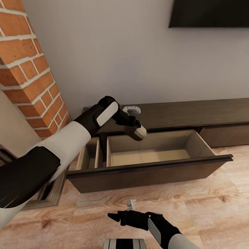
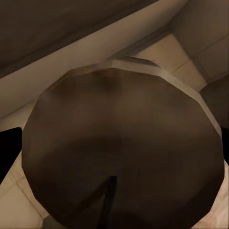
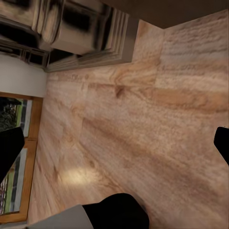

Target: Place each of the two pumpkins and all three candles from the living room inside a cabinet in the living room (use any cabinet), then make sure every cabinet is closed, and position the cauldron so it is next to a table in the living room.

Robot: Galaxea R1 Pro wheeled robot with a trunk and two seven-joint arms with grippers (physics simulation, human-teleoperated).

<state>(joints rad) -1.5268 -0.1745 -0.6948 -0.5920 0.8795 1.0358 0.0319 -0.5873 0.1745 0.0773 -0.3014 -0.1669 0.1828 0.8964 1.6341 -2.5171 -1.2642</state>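
My left gripper (image 1: 130, 128) is shut on a dark grey-brown candle (image 1: 138, 133) with a paler flat top, tilted and held just above the back left corner of the open drawer (image 1: 152, 170). Close up in the left wrist view, the candle's (image 2: 124, 143) brown body hangs over the drawer's tan interior (image 2: 191, 52). The drawer belongs to the long dark-brown cabinet (image 1: 193, 114) against the wall, and what I can see of its tan floor (image 1: 148, 157) is bare. My right gripper (image 1: 116, 217) hovers open over the plank floor, its fingers (image 3: 10, 152) wide apart with nothing between.
A brick fireplace (image 1: 31, 69) stands left of the cabinet, its metal surround (image 3: 76, 24) reaching the floor. A black TV (image 1: 207, 12) hangs on the wall above. The drawer front juts out over the light wood floor (image 1: 207, 211). A narrow side compartment (image 1: 90, 157) is open too.
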